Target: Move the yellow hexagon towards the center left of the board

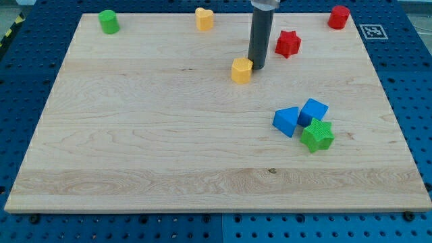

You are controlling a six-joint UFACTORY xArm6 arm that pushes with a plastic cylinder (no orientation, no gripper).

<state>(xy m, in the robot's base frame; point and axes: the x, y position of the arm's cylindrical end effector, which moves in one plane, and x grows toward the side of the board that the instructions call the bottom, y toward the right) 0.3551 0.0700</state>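
Upright, my tip (257, 67) touches the yellow hexagon's (241, 70) right side, holding nothing.

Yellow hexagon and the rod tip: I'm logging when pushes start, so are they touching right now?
Touching. In the camera view, my tip sits right against the yellow hexagon's right side, with no board showing between them.
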